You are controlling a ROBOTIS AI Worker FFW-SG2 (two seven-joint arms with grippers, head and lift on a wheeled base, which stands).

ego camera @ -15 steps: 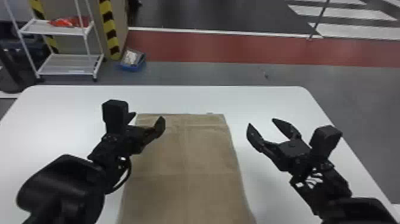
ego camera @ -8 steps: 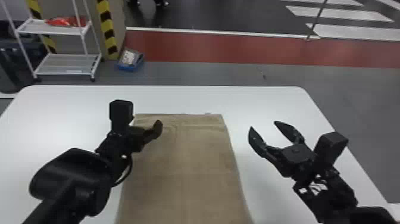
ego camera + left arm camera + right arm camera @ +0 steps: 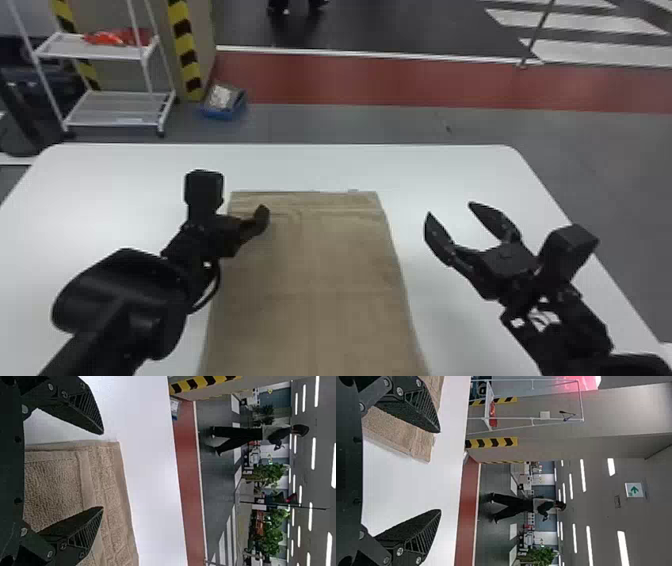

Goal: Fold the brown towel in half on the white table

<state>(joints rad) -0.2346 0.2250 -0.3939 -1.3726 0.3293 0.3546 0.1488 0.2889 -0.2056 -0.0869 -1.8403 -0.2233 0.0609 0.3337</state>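
Observation:
The brown towel (image 3: 315, 280) lies flat and spread on the white table (image 3: 450, 170), its far edge short of the table's back edge. My left gripper (image 3: 252, 220) is above the towel's far left part. In the left wrist view, that left gripper (image 3: 103, 471) stands open, with the towel (image 3: 59, 483) behind and between its fingers. My right gripper (image 3: 452, 215) is open over bare tabletop to the right of the towel. From the right wrist, the same right gripper (image 3: 440, 471) has its fingers wide apart with nothing between them, and the towel (image 3: 395, 431) passes behind one finger.
Beyond the table's back edge stand a white shelf rack (image 3: 115, 107) and a blue bin (image 3: 223, 102) on the floor. The right arm is over the table's right side, near its slanting right edge.
In the head view the left arm has shifted a little to the right, toward the towel. The right gripper has moved slightly right too, staying open.

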